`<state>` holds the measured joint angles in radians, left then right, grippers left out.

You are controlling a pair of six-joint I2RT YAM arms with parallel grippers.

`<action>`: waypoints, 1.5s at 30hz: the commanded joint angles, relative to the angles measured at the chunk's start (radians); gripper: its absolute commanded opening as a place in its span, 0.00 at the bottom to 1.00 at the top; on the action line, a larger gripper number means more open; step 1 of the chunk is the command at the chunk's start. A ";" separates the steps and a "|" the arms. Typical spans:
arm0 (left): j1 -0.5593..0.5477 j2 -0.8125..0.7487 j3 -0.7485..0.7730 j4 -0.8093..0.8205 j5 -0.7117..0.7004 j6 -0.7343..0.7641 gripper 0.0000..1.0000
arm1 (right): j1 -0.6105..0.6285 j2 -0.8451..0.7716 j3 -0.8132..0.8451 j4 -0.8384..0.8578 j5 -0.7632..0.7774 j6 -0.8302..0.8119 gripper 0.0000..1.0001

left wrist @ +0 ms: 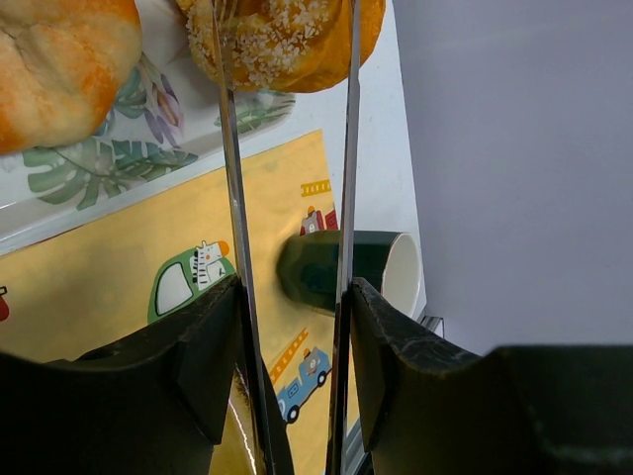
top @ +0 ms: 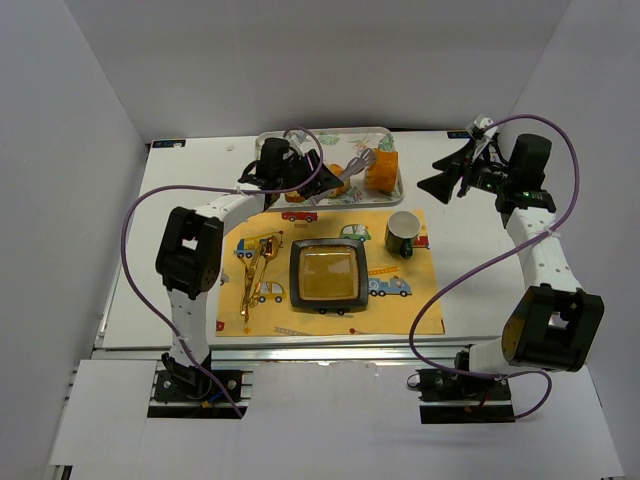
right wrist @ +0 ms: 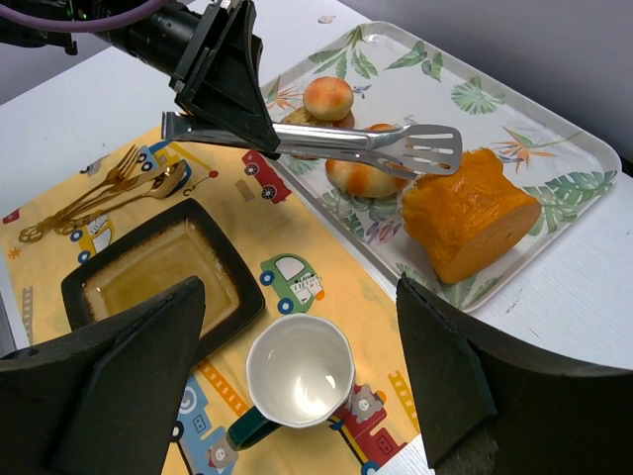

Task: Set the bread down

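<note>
Top view: left claw [top: 303,170] reached over the tray [top: 322,132] at the far side of the table, clenched on the handle end of the tongs [top: 345,172], blades aimed at the bread there, likely because the bread was meant to be lifted by tool, not by fingers; loaf [top: 381,172] sat at the tray's right end; empty plate [top: 327,276] lay mid-placemat [top: 400,312], probably the drop spot; cup [top: 403,233] stood near its right corner; right claw [top: 445,172] hung to the right of the tray, apart from everything, seemingly parked out of the way. Left wrist view: fingers [left wrist: 198,356] pressed the two tong blades from outside; blade tips flanked the seeded loaf [left wrist: 277,40], which appeared to rest on the tray, not lifted; whether the blades squeezed it, couldn't tell; plain roll [left wrist: 59,69] lay to its left, untouched. Right wrist view: right claw stood wide, released, nothing between its fingers; slotted tong tips sat at the seeded loaf; fork and spoon [right wrist: 99,193] lay on the placemat beside the plate.
</note>
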<state>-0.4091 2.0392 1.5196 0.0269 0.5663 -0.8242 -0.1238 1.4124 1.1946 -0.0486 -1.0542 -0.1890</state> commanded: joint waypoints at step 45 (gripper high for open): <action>-0.020 -0.108 0.057 0.229 0.073 -0.095 0.00 | -0.031 -0.064 -0.036 0.072 -0.033 0.022 0.82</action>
<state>-0.4274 2.0697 1.5272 0.2096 0.6357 -0.9329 -0.1474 1.3842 1.1629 -0.0242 -1.0618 -0.1818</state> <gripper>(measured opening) 0.348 0.823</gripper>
